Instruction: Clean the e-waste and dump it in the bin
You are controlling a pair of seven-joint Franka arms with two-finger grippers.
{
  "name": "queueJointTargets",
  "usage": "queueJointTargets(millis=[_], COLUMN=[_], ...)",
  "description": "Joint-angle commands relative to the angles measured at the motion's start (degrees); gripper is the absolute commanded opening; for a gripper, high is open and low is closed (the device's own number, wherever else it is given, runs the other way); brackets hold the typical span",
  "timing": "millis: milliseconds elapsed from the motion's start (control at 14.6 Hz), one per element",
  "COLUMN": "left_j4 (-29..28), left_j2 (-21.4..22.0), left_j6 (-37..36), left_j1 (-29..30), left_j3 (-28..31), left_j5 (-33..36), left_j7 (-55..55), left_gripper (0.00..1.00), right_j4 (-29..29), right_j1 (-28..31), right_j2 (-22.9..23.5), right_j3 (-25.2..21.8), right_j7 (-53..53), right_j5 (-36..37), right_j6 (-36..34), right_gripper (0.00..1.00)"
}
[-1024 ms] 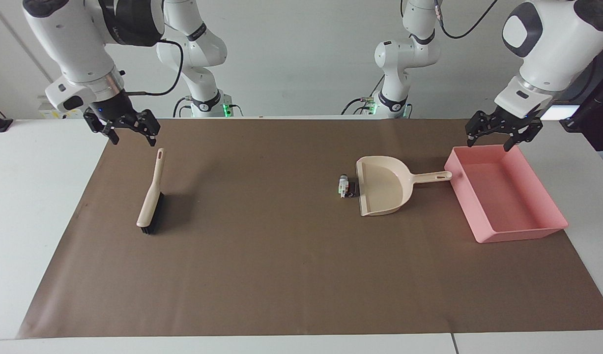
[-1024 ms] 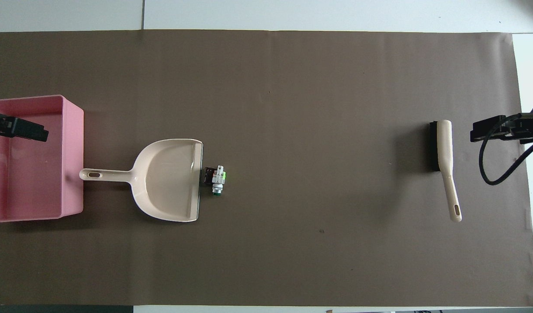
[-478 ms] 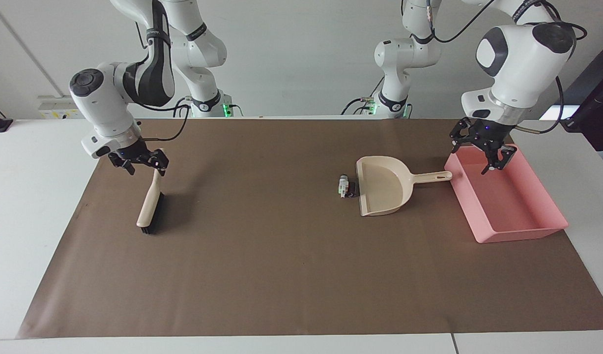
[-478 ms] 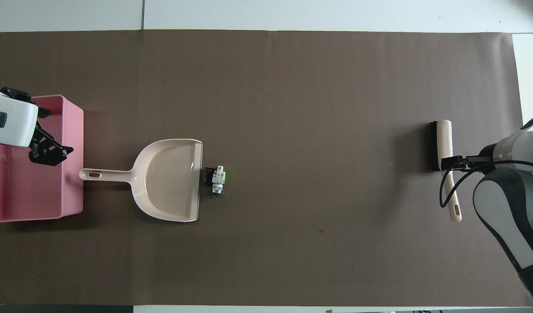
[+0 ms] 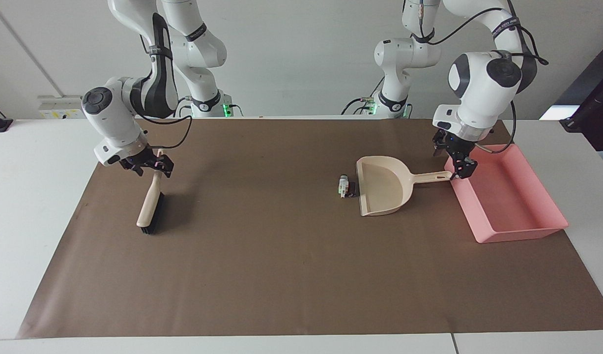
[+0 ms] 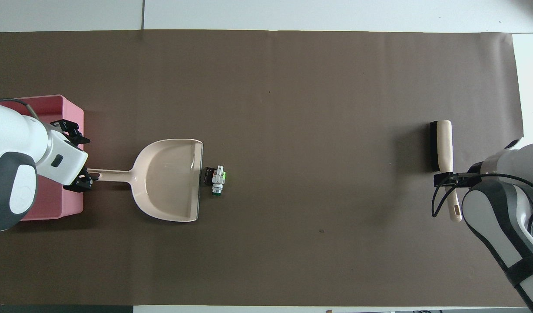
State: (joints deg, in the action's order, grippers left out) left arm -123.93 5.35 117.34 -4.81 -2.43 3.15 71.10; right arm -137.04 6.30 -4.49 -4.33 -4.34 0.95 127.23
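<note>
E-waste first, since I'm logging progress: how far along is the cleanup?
Nothing is swept: the e-waste lies at the dustpan mouth. Both open end effectors sit at handles, left by the dustpan's, right over the brush. Gripping, sweeping and dumping into the bin remain.
</note>
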Motion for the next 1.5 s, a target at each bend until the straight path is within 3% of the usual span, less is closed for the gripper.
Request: queueJointTargets(millis=[0,205,341,546,615,751,820,956,1093,1298,1434], left_j4=[-7.8,-12.3,-14.3,-14.9,-14.9,-14.8,-14.7,-14.7,-14.8,-14.8,-13.8], left_j2=[2.1,2.1,1.9,0.4,0.3,0.3,0.3,0.3,0.4,0.4,0.4], left_j6=[6.4,12.1,14.2,16.4,16.5,16.5,16.5,16.3,16.1,14.9,14.0], left_j1=[-1.1,-2.0,-2.2,-2.6,-3.0,-3.1,-3.2,-4.1,-4.2,-4.1,-3.6], left_j3=[0.5,0.5,0.5,0.5,0.5,0.5,0.5,0.5,0.5,0.5,0.5], left_j5=[0.9,3.3,3.9,4.0,3.9,4.0,4.0,4.8,5.4,5.4,5.4], left_j7=[1.1,1.1,1.1,1.1,1.1,1.0,1.0,1.0,1.0,1.0,1.0], left_gripper=[0.97,0.96,0.96,0.93,0.93,0.9,0.83,0.59,0.45,0.15,0.02], right_j4=[-1.7,-2.0,-2.0,-1.8,-1.5,-1.4,-1.4,-1.2,1.3,7.5,9.1], right_j1=[0.6,0.5,0.6,0.4,0.3,0.1,0.1,0.0,-1.1,-5.9,-9.4], right_j2=[-1.0,-1.1,-1.1,-1.1,-1.0,-1.0,-1.0,-1.0,-0.4,-0.3,-0.5], right_j3=[0.4,0.4,0.4,0.4,0.4,0.5,0.5,0.6,0.8,0.8,0.9], right_j7=[-1.5,-3.0,-3.5,-3.4,-3.3,-3.4,-3.4,-3.4,-3.4,-1.5,2.2], right_j5=[-1.5,-1.5,-1.5,-1.5,-1.7,-2.2,-2.2,-2.2,-2.2,-2.1,-2.1], right_j6=[1.2,1.1,1.0,0.9,0.6,0.6,0.6,0.4,-2.2,-9.4,-11.5], right_gripper=[0.99,0.94,0.78,0.08,0.0,0.0,0.0,0.0,0.0,0.0,0.0])
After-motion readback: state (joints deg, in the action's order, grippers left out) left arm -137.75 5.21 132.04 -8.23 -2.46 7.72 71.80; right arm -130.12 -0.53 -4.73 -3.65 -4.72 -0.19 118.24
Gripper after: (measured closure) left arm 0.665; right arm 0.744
